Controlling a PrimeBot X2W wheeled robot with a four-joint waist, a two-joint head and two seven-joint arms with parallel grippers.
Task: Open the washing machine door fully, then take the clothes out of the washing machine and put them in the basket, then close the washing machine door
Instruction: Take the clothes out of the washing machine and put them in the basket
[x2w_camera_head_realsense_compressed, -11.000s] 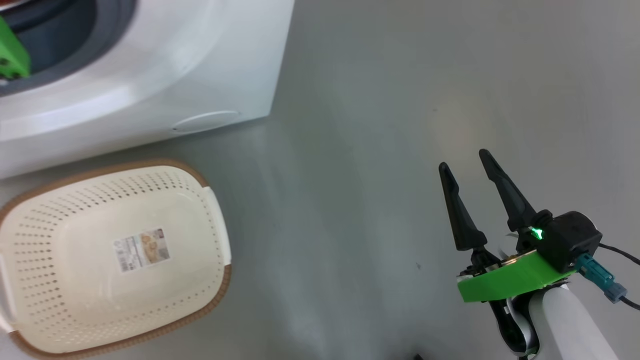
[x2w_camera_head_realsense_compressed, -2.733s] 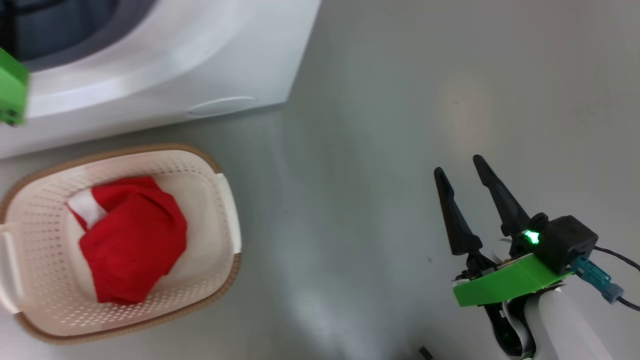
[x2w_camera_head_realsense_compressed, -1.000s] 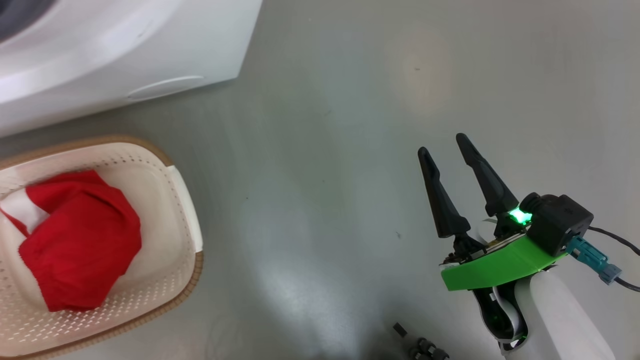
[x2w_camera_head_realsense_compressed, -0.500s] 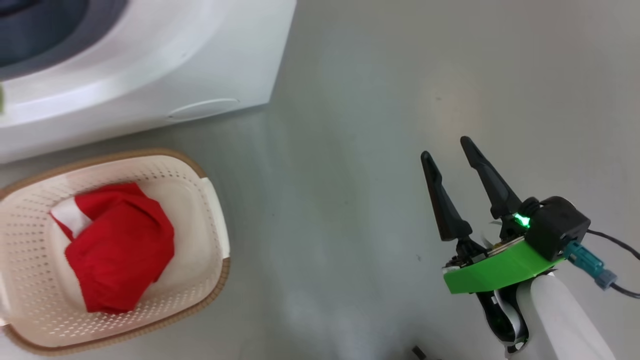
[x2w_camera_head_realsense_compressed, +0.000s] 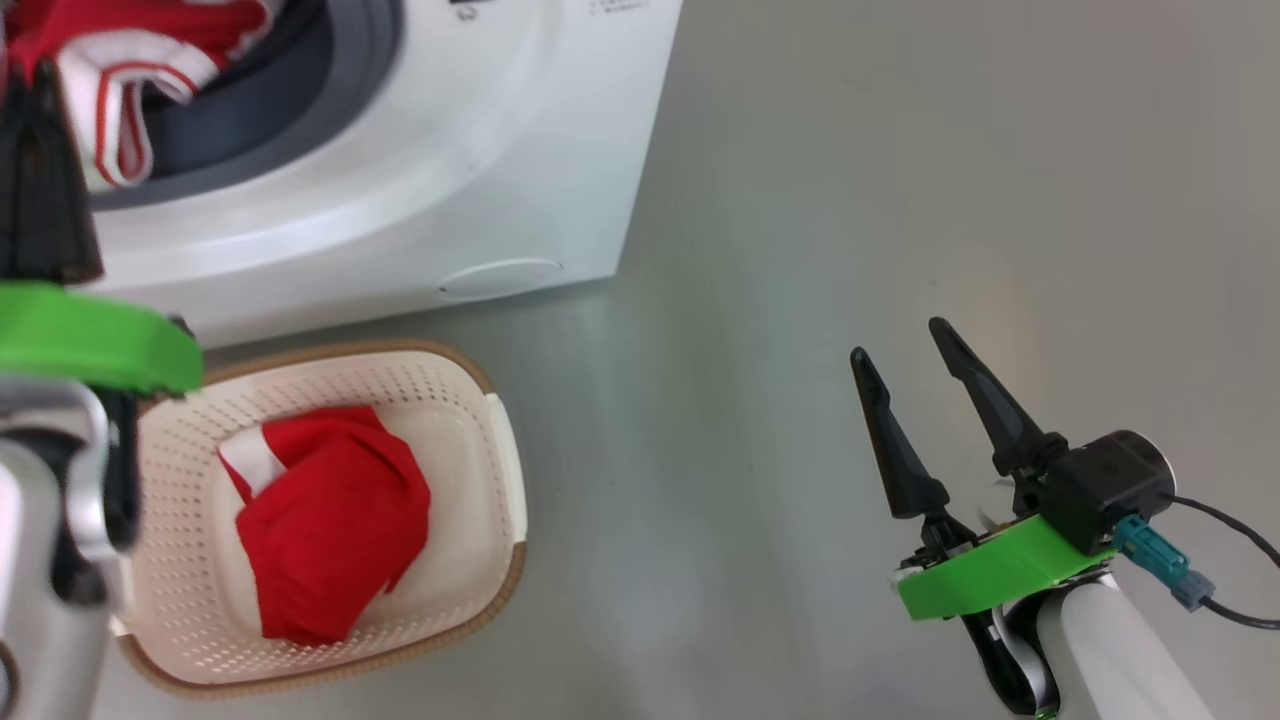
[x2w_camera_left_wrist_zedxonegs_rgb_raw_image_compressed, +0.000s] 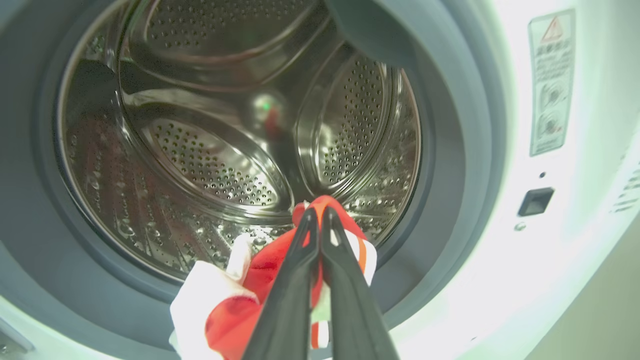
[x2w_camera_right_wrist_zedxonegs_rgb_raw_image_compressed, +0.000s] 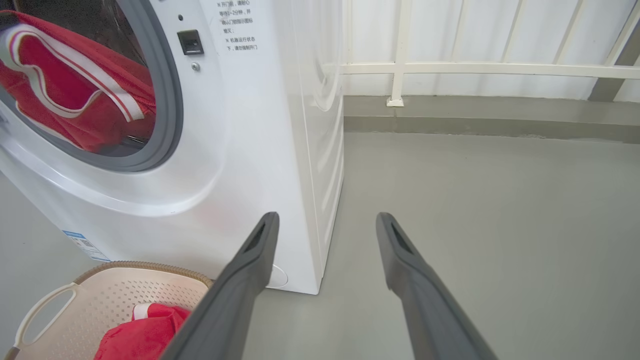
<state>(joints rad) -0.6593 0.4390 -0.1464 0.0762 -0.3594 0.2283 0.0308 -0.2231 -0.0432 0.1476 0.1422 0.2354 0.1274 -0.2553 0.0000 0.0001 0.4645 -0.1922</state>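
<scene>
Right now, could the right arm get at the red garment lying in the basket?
Probably yes: the right gripper hangs open over the floor beside the basket; the red garment lies uncovered, with nothing between.

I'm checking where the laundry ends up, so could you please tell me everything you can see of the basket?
The basket is a rounded rectangle of cream-white perforated plastic with a brown woven-look rim and pale side handles. It stands upright, mouth up, on the grey floor close in front of the washing machine; whether they touch cannot be told. One crumpled red garment with a white patch lies inside on its bottom.
</scene>
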